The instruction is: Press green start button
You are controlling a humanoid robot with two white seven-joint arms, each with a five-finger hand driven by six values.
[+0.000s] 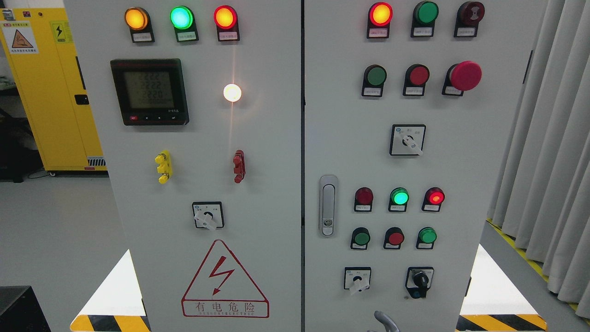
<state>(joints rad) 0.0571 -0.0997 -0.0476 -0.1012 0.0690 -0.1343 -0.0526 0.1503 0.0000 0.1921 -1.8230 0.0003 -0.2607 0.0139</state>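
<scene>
Only a grey finger tip (386,321) is peeking in at bottom edge, hand side and grip impossible to tell, with the nearest green push button (361,238) sitting above, slightly left.

The cabinet doors (258,138) look like painted sheet metal, smooth and matt grey. The buttons, such as the green one (376,75) at two o'clock, are glossy plastic in black collars. The meter (149,91) at ten o'clock has a shiny black plastic frame. The door latch (327,205) is brushed silvery metal. The curtain (544,138) at three o'clock is soft, pleated grey cloth.
</scene>
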